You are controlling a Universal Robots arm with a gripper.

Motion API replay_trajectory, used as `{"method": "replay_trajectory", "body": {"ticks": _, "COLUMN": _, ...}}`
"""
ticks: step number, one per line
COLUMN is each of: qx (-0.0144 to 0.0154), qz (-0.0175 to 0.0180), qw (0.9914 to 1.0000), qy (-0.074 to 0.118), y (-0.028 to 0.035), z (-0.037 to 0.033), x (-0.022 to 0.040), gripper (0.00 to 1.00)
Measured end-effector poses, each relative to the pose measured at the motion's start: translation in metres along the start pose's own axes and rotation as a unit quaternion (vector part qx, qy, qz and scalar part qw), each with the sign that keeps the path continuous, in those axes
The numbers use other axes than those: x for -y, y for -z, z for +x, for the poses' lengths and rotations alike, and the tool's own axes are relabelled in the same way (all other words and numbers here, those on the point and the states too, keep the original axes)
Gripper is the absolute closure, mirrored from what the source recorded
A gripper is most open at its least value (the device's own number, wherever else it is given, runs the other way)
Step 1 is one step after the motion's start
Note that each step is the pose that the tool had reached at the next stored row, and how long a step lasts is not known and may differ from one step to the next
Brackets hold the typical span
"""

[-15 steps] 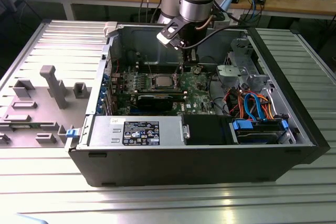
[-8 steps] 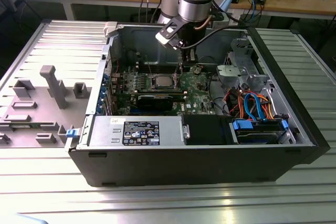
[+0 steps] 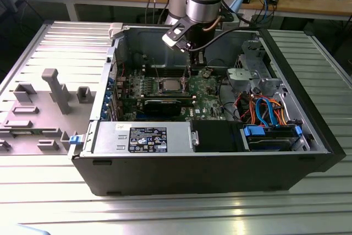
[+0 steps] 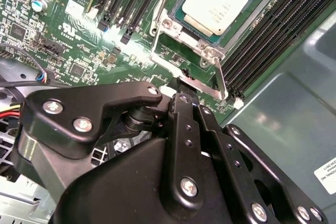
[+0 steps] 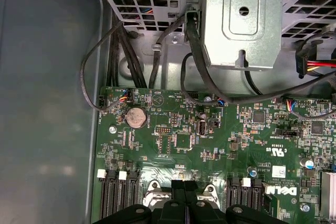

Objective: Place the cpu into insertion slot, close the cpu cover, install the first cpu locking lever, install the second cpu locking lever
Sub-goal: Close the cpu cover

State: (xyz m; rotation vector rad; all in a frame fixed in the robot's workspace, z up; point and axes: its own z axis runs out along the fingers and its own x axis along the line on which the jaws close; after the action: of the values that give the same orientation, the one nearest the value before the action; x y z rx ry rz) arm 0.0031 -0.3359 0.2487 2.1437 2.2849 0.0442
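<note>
Silver side up, the cpu (image 4: 215, 3) is lying flat under the cpu cover (image 4: 184, 35); I am holding the gripper (image 4: 184, 90), jaws pinched together, at the locking lever (image 4: 207, 86) alongside.

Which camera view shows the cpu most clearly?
The second wrist view: the cpu is close, silver top up. The exterior view gives a small pale square; the first wrist view, socket-frame corners.
</note>
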Motion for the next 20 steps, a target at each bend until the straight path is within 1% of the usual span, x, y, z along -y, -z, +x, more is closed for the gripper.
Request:
{"method": "replay_trajectory", "body": {"ticks": 9, "qx": 0.0000, "qz": 0.0000, "qw": 1.00000, "qy": 0.000, "y": 0.0000, "z": 0.0003, "x": 0.0044, "gripper": 0.89}}
{"method": "replay_trajectory", "body": {"ticks": 14, "qx": 0.0000, "qz": 0.0000, "qw": 1.00000, "qy": 0.000, "y": 0.0001, "z": 0.0006, "x": 0.0091, "gripper": 0.89}}
{"method": "replay_trajectory", "body": {"ticks": 20, "qx": 0.0000, "qz": 0.0000, "qw": 1.00000, "qy": 0.000, "y": 0.0001, "z": 0.0008, "x": 0.0126, "gripper": 0.89}}
